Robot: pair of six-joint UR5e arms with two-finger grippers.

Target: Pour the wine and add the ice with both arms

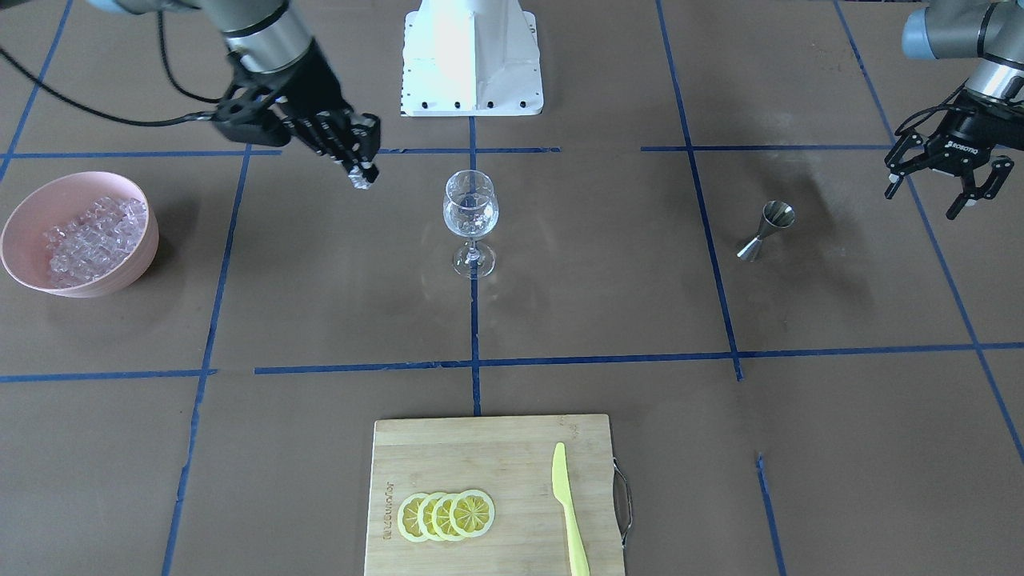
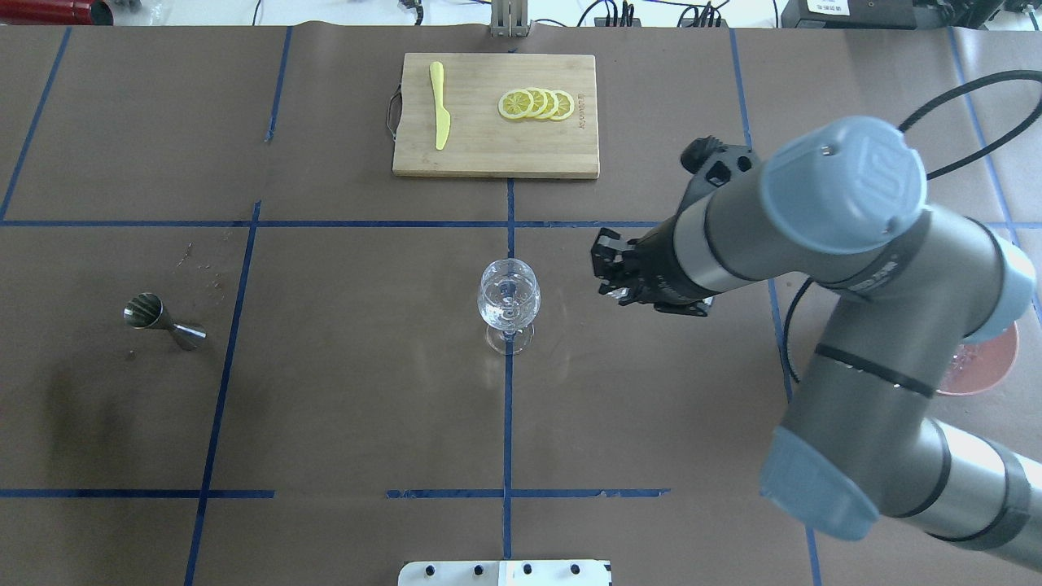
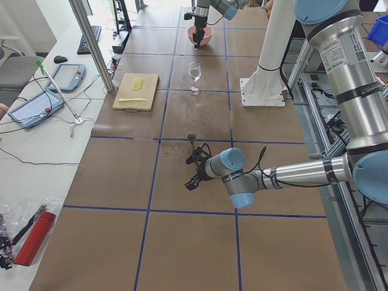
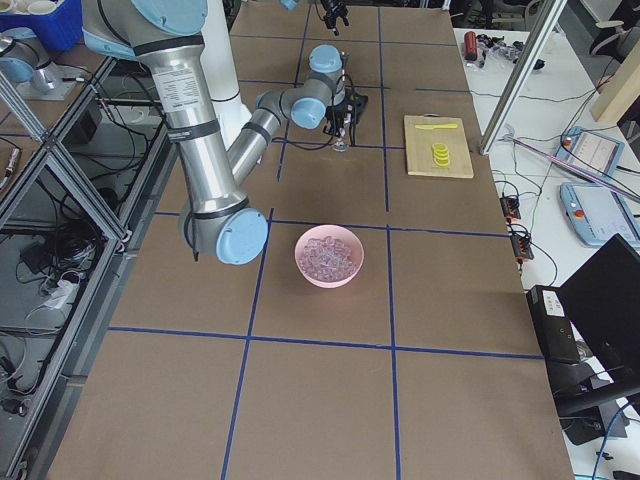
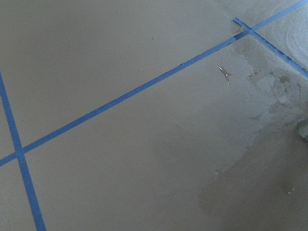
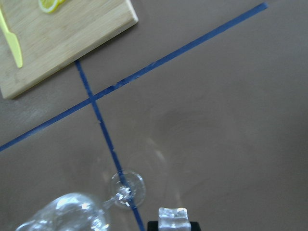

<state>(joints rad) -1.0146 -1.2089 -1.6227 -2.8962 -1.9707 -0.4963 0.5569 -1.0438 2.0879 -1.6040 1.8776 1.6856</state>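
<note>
The right gripper [image 1: 364, 170] clenches an ice cube [image 6: 172, 219] beside the glass [image 1: 470, 210]; best centre it low over the rim before letting go (left gripper [image 1: 946, 181] hangs released).

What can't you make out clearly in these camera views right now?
Pink bowl: overhead view, mostly hidden behind the right arm.
Wine glass: right wrist view, bowl cut off by the bottom edge.
Right pincer: its fingers are cut off in the wrist view, below the ice cube.
Left pincer: outside the overhead view.
</note>
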